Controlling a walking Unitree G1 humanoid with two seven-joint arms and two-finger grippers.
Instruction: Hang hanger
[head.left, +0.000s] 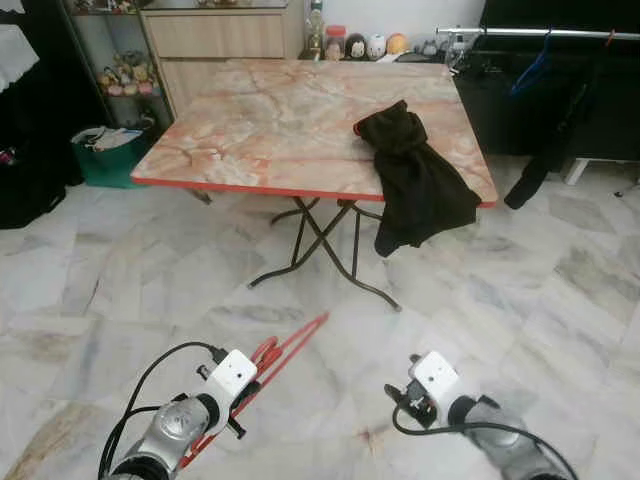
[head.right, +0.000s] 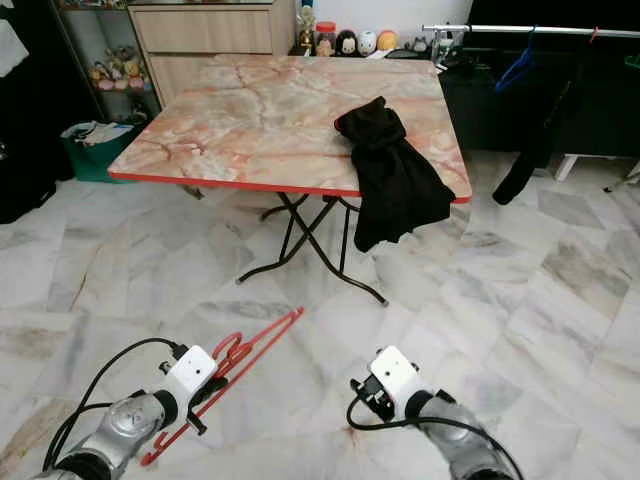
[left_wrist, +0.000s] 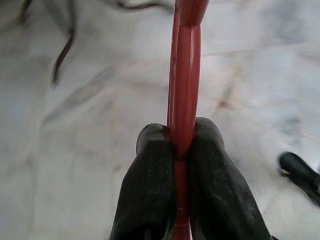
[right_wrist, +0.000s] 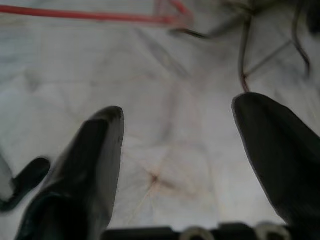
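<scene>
**Hanger in left grip; rail far ahead on the right**

Start with the left gripper. Its two black fingers are pressed tight on a flat bar of the red hanger, with no gap visible between pad and plastic. From the head views, you see the hanger running from the left wrist forward and toward the robot's right, high above the marble floor; its long axis points roughly at the table legs.

Check the right gripper next. Its fingers stand wide apart with nothing between them, and the arm is held high beside the left one.

Ahead stands the folding table with a marbled top and red edge. A dark garment lies on its right side and drapes over the near edge.

Beyond the table, at the far right, note the silver rail. A blue hanger and dark clothing already hang from it.

The rail is well apart from the held hanger and to the right past the table corner. Expect that you must walk round the table's right side, then reach with the left arm. Which way the hook end faces cannot be told.
</scene>
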